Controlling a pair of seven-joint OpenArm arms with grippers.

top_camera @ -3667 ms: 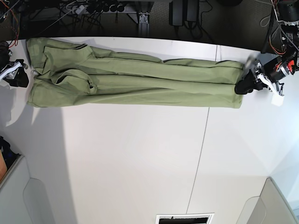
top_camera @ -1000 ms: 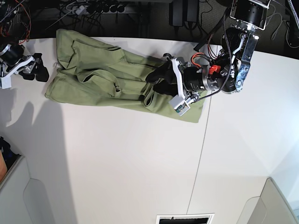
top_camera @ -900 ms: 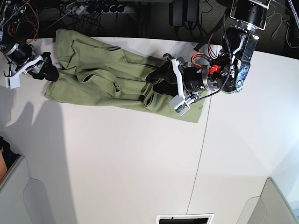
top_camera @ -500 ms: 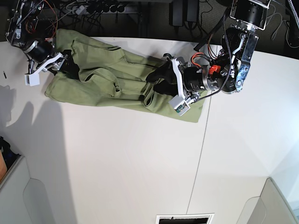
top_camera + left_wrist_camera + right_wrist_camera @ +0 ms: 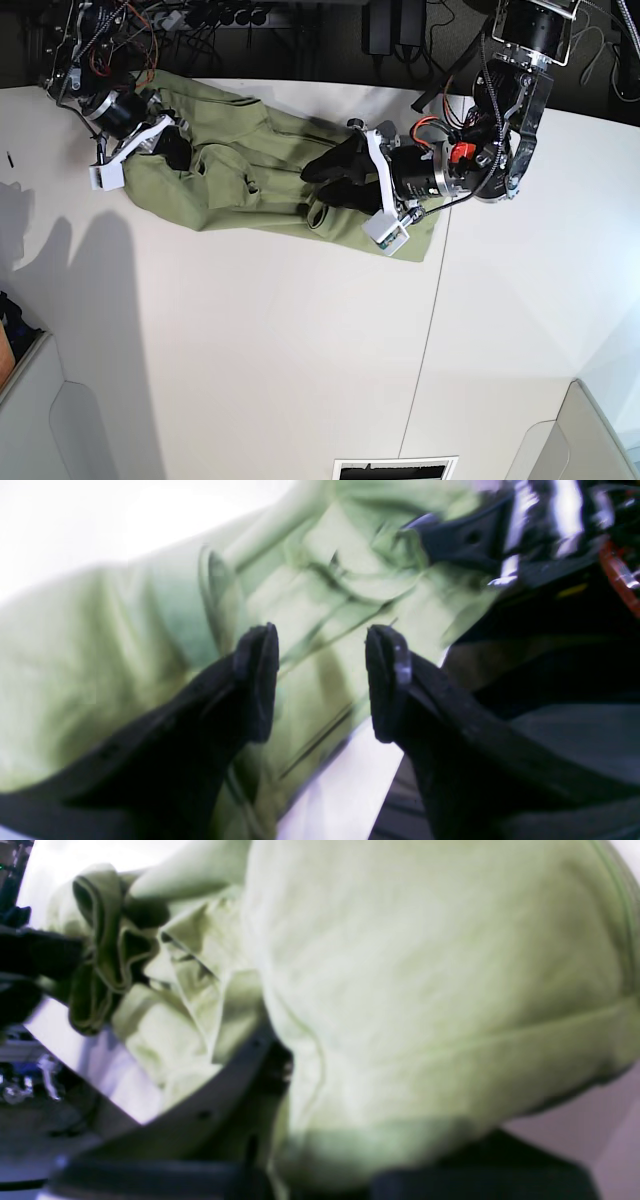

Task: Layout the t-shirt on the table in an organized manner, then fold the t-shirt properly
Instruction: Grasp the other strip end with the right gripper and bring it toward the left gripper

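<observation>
While left jaws gape over the t-shirt (image 5: 250, 165) — right jaws pinch it.

One t-shirt (image 5: 250, 175) is seen on one table (image 5: 300, 350). Two arms are counted, each ending in one gripper: left (image 5: 318, 178), right (image 5: 170, 148).

White matte table (image 5: 250, 350), thin dark seam (image 5: 425, 340) running from the far edge toward the near edge right of centre. Olive-green t-shirt (image 5: 250, 165) lies bunched and wrinkled along the far edge, stretching from the far-left corner area to just left of the seam, lower right corner flat on the tabletop. Soft shadows on the left side
</observation>
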